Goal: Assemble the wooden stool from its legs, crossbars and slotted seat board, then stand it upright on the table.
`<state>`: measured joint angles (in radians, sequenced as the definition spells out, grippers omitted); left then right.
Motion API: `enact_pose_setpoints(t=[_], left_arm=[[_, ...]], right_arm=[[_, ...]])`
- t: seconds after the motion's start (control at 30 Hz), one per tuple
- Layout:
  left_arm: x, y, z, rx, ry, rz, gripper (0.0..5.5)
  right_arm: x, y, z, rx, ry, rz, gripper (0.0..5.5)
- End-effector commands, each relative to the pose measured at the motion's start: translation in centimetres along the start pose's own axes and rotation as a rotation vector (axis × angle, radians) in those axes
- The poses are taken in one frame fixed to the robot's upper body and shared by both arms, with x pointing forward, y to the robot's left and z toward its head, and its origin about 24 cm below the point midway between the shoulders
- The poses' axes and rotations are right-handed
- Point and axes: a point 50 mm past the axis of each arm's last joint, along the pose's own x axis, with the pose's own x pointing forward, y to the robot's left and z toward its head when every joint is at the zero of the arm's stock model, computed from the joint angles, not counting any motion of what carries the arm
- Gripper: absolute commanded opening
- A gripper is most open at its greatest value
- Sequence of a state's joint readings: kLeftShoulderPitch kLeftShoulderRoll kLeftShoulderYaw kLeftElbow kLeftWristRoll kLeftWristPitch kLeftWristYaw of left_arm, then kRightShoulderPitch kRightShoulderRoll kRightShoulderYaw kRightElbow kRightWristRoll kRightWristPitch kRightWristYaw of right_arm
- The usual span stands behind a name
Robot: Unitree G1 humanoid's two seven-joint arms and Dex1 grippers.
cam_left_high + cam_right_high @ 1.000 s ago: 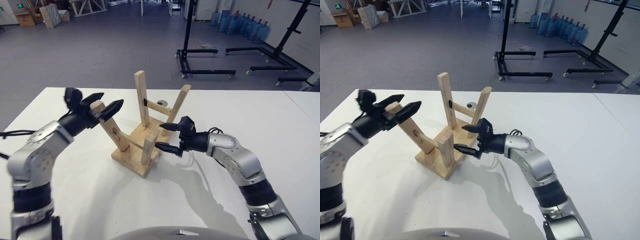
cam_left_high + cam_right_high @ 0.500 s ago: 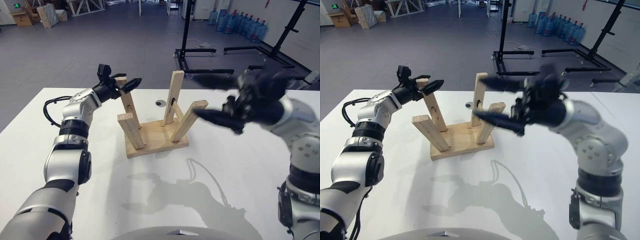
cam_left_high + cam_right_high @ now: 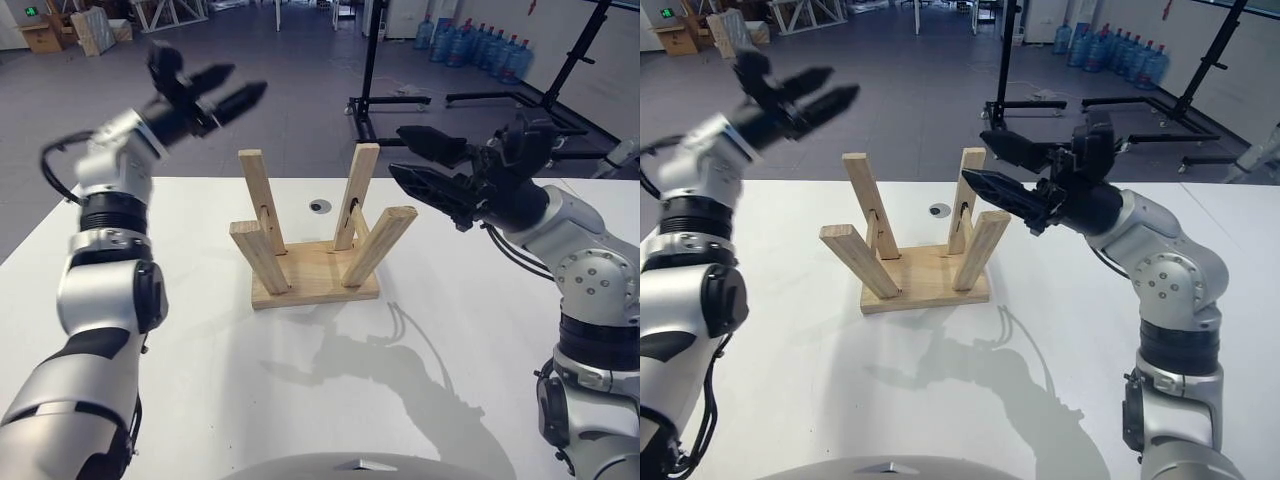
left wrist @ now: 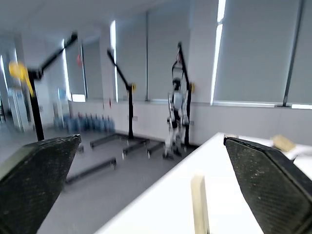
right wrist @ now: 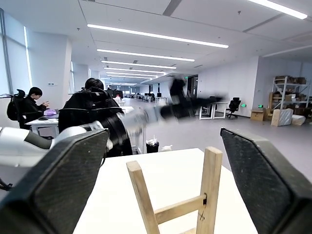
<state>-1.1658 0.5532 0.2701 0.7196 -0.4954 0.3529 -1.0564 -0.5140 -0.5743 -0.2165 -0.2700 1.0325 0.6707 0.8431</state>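
1. Wooden and pale, the four-legged stool (image 3: 315, 262) rests upside down near the middle of the white table (image 3: 480, 310). Its flat slotted seat board (image 3: 315, 288) lies on the surface and its square legs (image 3: 260, 205) point up, splayed outward.
2. Two thin wooden crossbars each span two of the legs. Whether every joint is pushed fully home cannot be told.
3. The black two-fingered right gripper (image 3: 398, 150) hovers just beside the stool on its right, about level with the leg tops. Its fingers are spread wide and empty, not touching any leg.
4. The black two-fingered left gripper (image 3: 245, 80) is raised high beyond the table's far left, well apart from the stool. Its fingers are also spread, with nothing between them.
5. Assembly looks done, so turning the stool onto its feet appears to be what remains.
6. Likely risks:
   - Lifting by a single leg could pull it out of its slot if the fit is loose.
   - A sideways brush from the right gripper could skid the board across the smooth table.
   - A one-armed flip could let the stool topple, since the left gripper is far off.
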Motion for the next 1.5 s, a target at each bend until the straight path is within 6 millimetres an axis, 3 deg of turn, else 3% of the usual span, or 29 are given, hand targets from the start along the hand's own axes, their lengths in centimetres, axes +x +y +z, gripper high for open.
enact_pose_setpoints(t=[0.03,0.13,0.2,0.4,0.53,0.77,1.03,1.23,1.5], left_arm=[[-3.3,-2.7,5.9,0.003,-0.061,-0.081,5.40],[-9.6,-6.3,2.1,-0.105,0.172,-0.133,5.40],[-12.0,-8.6,-0.1,-0.203,0.251,-0.163,5.40],[-12.3,-12.7,-6.4,-0.337,0.349,-0.189,5.40],[-11.5,-13.0,-8.8,-0.333,0.370,-0.171,5.40],[-9.8,-12.4,-10.1,-0.299,0.358,-0.148,5.40],[-10.2,-13.2,-11.1,-0.320,0.363,-0.139,5.40],[-10.2,-12.5,-11.8,-0.334,0.360,-0.086,4.49],[-10.3,-12.3,-11.9,-0.384,0.381,-0.056,3.32]], right_arm=[[-1.5,-0.5,0.1,0.003,0.013,-0.046,4.22],[-4.0,-1.0,0.1,0.034,0.076,-0.054,4.22],[-5.5,-0.9,-0.3,0.061,0.120,-0.039,4.22],[-6.6,-1.9,-3.9,0.152,0.225,-0.011,4.22],[-5.8,-3.7,-6.1,0.138,0.264,-0.058,4.22],[-3.8,-4.5,-7.5,0.101,0.283,0.004,4.22],[-4.3,-3.7,-8.4,0.121,0.292,0.040,4.22],[-4.7,-3.9,-9.6,0.159,0.289,-0.018,3.18],[-4.4,-3.8,-9.2,0.185,0.253,-0.019,1.87]])
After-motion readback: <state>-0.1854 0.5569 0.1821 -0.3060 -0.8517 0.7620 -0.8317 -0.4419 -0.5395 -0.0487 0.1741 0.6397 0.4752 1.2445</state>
